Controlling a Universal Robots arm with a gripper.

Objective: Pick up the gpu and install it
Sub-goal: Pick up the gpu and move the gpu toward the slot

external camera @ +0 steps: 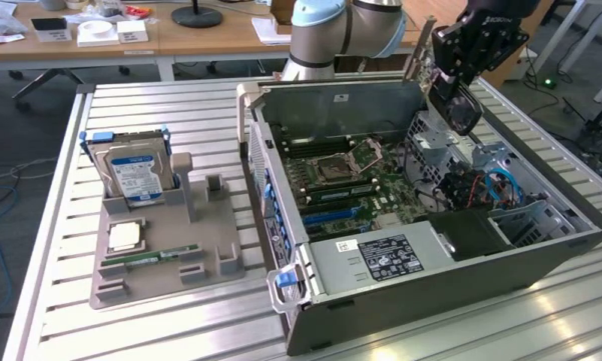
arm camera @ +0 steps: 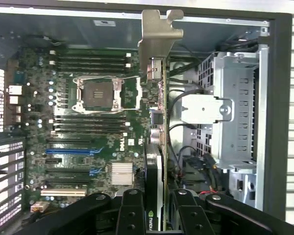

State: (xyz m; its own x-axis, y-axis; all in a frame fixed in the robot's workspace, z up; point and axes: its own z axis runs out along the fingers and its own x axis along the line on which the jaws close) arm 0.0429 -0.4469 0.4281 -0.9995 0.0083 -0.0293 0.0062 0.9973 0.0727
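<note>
The near end of the gpu [arm camera: 159,142] is cut off in the wrist view by the black fingers [arm camera: 132,215] of the claw [arm camera: 159,218], which is closed on the card from both sides. Only part of a green logo shows between them. The card is seen edge-on there, so its faces are hard to make out. In the exterior view it is a dark shape under the claw, with little detail.

The gpu is thin and dark, with a silvery metal bracket [arm camera: 159,34] at its far end, bent at the tip. It hangs in the air above the open computer case [external camera: 431,278], over the strip between the green motherboard [arm camera: 88,122] and the grey drive cage [arm camera: 235,107], near the case's far corner on the exterior view's right.

The case lies on a slatted metal surface [external camera: 160,331]. Beside it, on the exterior view's left, a grey holder [external camera: 150,289] carries an upright hard drive [external camera: 135,177], a flat processor chip [external camera: 125,237] and a green memory stick [external camera: 150,257]. Wooden desks [external camera: 180,41] stand behind
</note>
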